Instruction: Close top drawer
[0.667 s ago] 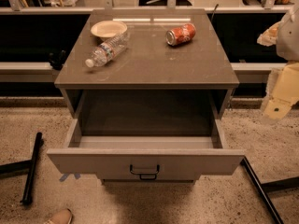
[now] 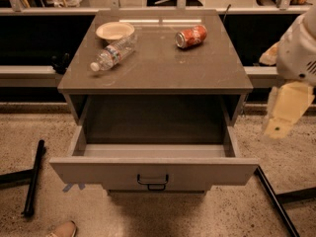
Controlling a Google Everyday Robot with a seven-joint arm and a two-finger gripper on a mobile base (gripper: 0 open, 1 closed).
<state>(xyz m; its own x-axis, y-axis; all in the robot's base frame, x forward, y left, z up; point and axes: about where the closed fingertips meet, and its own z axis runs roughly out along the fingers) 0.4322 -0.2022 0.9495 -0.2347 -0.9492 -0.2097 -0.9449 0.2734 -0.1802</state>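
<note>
Under the counter's (image 2: pixel 163 68) front edge, finding the top drawer (image 2: pixel 153 170) standing pulled well out, its flat front facing away from the counter's back edge and toward the camera. Noting its long axis running left to right, parallel with that front edge, with the dark loop handle (image 2: pixel 152 180) sitting at the middle of the front. Seeing the pincer (image 2: pixel 275 129) hanging beyond the counter's right edge, near the front-right corner, apart from the drawer; finding it released, wide open. Comparing with the earlier frame: finding the drawer standing just as far out, and the pincer now hanging a little lower and closer to the right edge. Spotting a bowl (image 2: pixel 114 31) and a lying water bottle (image 2: pixel 112 52) toward the back-left corner, and a red can (image 2: pixel 191 36) lying toward the back-right corner.
</note>
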